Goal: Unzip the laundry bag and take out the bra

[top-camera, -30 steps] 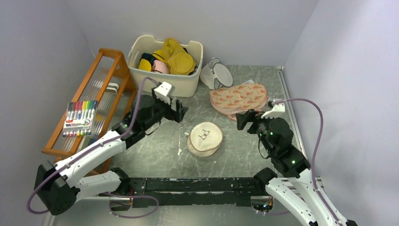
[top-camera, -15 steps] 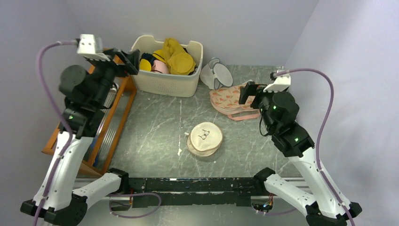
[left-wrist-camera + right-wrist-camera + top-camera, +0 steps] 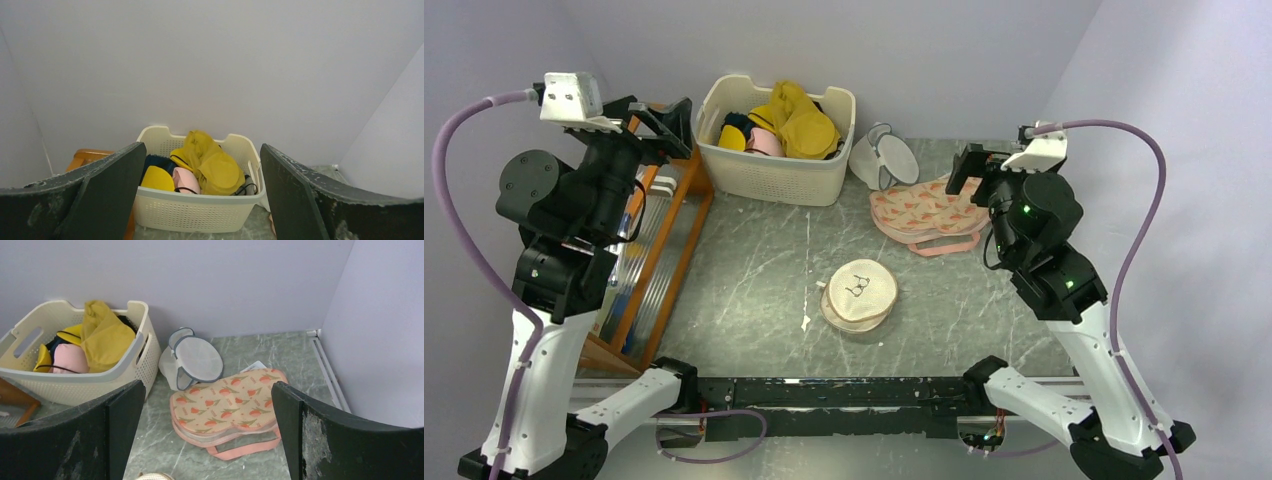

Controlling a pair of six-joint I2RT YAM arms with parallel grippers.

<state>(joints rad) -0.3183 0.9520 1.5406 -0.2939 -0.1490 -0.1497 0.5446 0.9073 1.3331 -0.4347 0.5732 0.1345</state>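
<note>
— Where's the laundry bag?
— Middle of the table, lying flat (bra outline facing up), well apart from both claws.
— And the claws?
— Left claw is raised beside the basket, spread wide and empty. Right claw, above the pink pouch, is the same.
</note>
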